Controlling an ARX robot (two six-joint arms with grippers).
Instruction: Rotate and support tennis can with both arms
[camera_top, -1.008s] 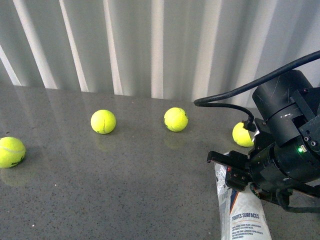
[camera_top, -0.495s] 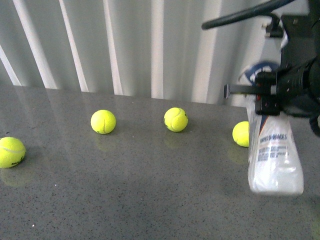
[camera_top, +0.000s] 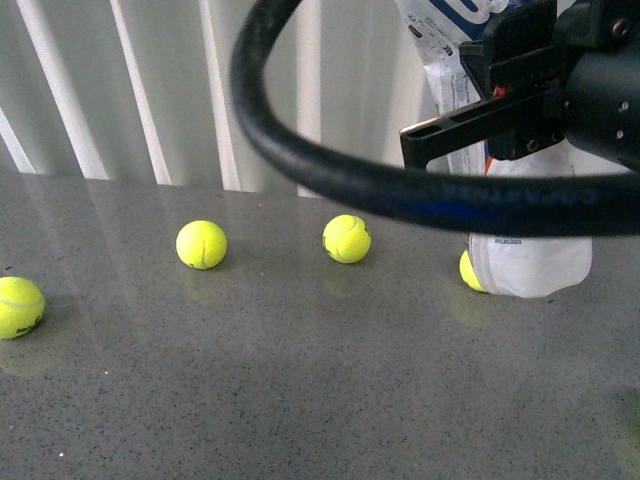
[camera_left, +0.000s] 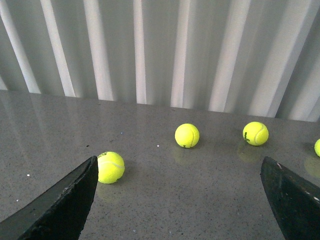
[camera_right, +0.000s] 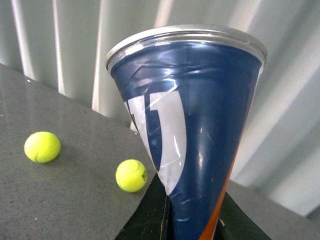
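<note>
Grey table (camera_top: 300, 400), cable (camera_top: 450, 205) crossing tennis can (camera_top: 530, 265), top cropped

Tennis can (camera_top: 528, 262): stood upright at the desk's (camera_top: 300, 400) far right, between the right gripper's (camera_right: 192, 217) jaws.
Tennis balls (camera_top: 201, 244): three lay left of it, a fourth (camera_top: 467, 272) partly behind it.
Cable (camera_top: 310, 165): arced in front of the can.

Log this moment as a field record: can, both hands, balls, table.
tennis can: roughly upright, blue-label end up, clear end low by the table; whether it touches cannot be told
right hand: shut on the tennis can
left hand: open, empty
tennis balls: four on the table, one partly hidden behind the can
table: grey, speckled
cable: black, loops across the front view
</note>
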